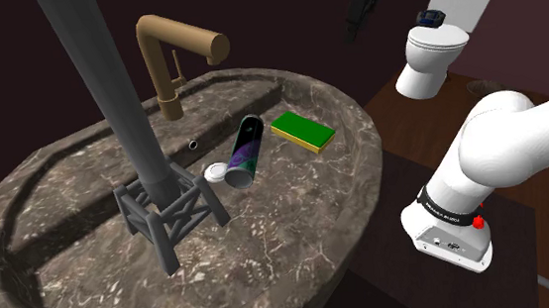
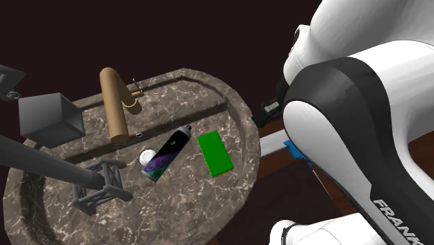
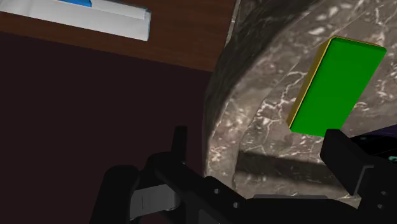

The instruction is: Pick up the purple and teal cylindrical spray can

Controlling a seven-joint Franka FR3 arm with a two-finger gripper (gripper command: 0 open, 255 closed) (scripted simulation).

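Between the spread fingers [image 3: 347, 162] of the gripper [image 3: 254, 137], only the outer edge of the dark marbled sink [image 3: 267, 127]: released, clasping nothing. Just ahead of one finger, a green sponge [image 3: 337, 83] flat inside the sink basin. Farther out from the fingers, past that sponge, the purple and teal spray can [image 1: 247, 152], lying on its side in the basin just beside a white cap [image 1: 216, 171], probably kept there by the bowl's slope. Well apart from the fingers, hence a reach across the sponge needed before any closing. Beyond the can, a bronze faucet [image 1: 172, 61] and a truss stand [image 1: 167, 213]. Outside the other finger, brown wooden floor [image 3: 184, 38]; farther off, a white toilet [image 1: 434, 52] against dark maroon walls [image 1: 283, 18].
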